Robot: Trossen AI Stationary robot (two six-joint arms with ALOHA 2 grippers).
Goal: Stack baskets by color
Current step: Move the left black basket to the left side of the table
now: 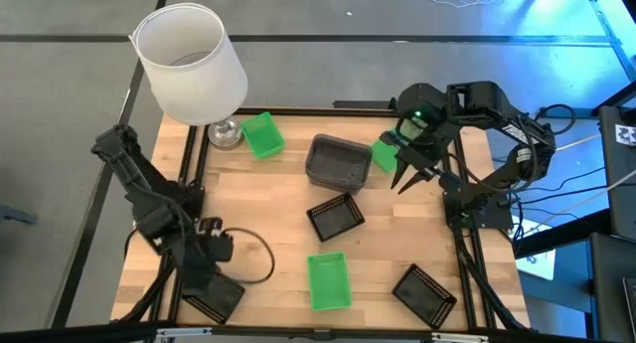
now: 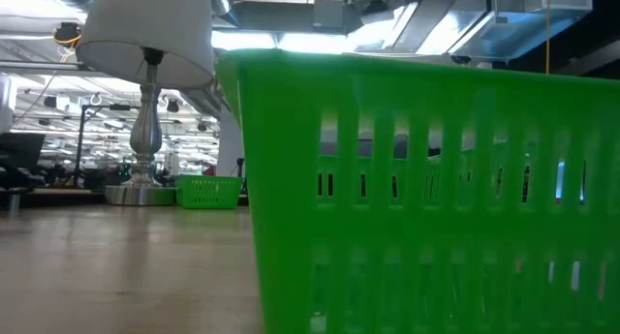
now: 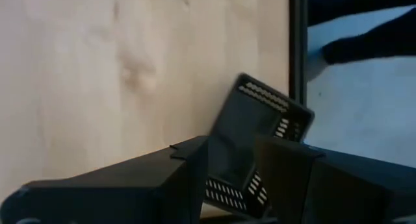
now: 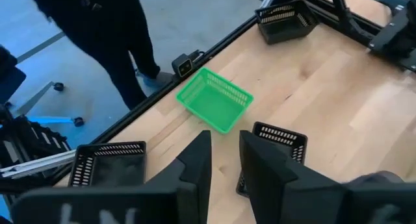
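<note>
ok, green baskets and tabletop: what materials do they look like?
Green baskets: likely moulded plastic, glossy and slightly translucent; the low view shows smooth slotted walls with light passing through. Tabletop: pale wood, probably laminated strips, matte; grain and plank seams visible.

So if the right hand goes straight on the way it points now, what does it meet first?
Probably the black perforated plastic basket just beyond the right hand, at the table's middle. The bright green perforated plastic basket lies farther on. Depth is unclear, so this is a guess.
</note>
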